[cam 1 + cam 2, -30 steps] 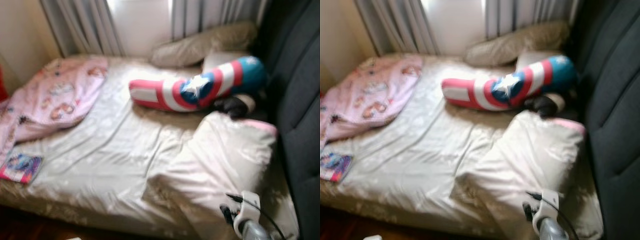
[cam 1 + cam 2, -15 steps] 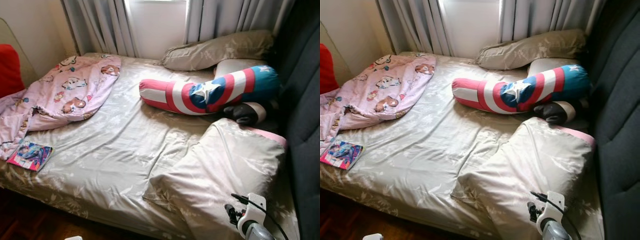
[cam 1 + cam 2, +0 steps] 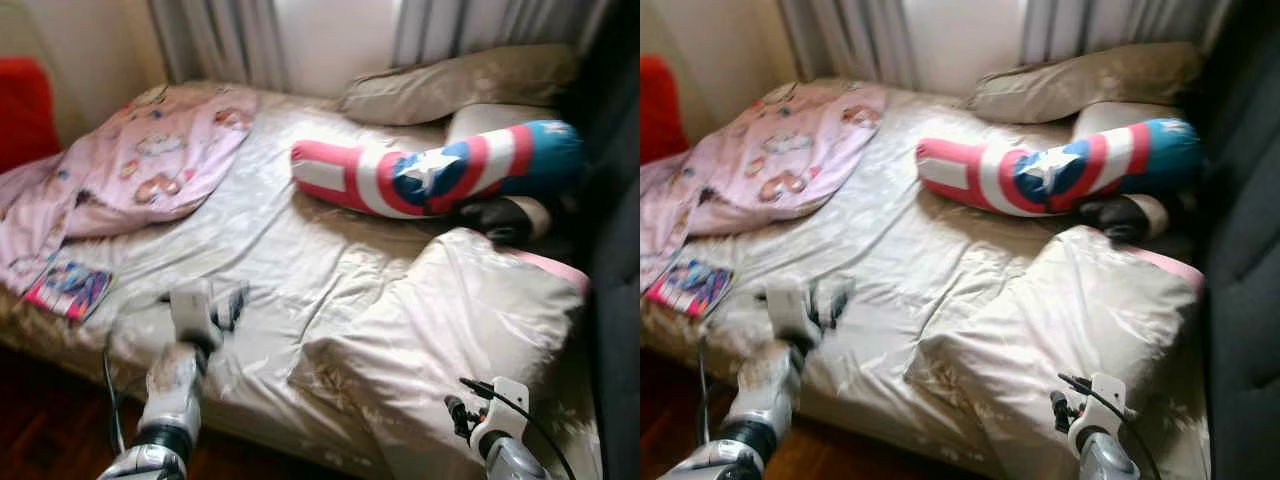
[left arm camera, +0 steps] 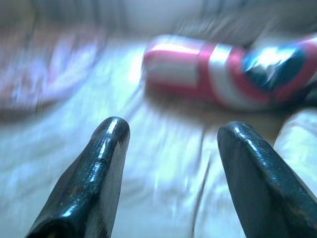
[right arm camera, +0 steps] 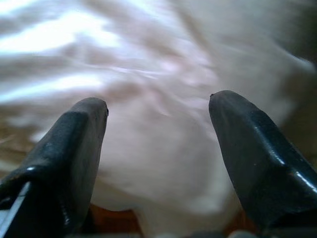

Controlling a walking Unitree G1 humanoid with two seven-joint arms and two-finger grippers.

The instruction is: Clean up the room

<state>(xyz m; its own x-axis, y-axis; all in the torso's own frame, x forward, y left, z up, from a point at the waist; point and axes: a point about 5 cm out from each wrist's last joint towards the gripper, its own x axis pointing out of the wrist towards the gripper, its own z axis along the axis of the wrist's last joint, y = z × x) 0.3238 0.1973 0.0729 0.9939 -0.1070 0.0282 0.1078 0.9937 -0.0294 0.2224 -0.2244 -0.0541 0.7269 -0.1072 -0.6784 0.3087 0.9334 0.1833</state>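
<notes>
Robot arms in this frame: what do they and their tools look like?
Both arms are silver metal with a white housing at the wrist. The left arm has a black band lower down and a thin dark cable beside it. The right arm carries a looping black cable. Each tool, left tool and right tool, has two long glossy black fingers.
</notes>
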